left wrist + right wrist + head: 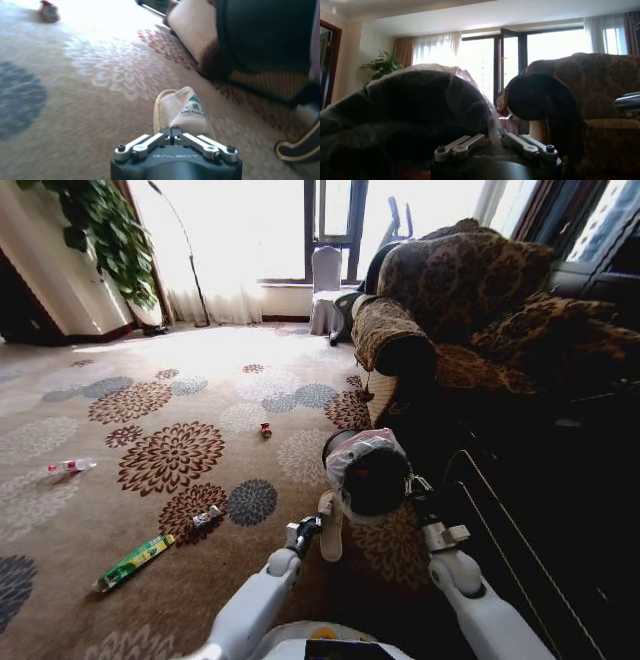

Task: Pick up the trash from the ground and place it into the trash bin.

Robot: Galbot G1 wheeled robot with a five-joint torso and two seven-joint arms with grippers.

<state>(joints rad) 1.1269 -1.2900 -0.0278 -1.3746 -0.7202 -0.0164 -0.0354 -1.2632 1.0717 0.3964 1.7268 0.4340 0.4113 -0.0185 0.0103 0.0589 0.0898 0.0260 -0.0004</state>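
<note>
slipper [186, 109]: we see soft white cloth, matt
bin liner [372, 444]: thin translucent plastic, glossy, crinkled
carpet [150, 410]: short matt pile
left gripper [173, 137]: brushed metal links, matt black body

Two white robot arms reach forward from six o'clock, the left gripper [312, 525] low just below the centre of the view with fingers pinched together, the right gripper [413, 485] raised toward one o'clock, its fingers clamped.
</note>
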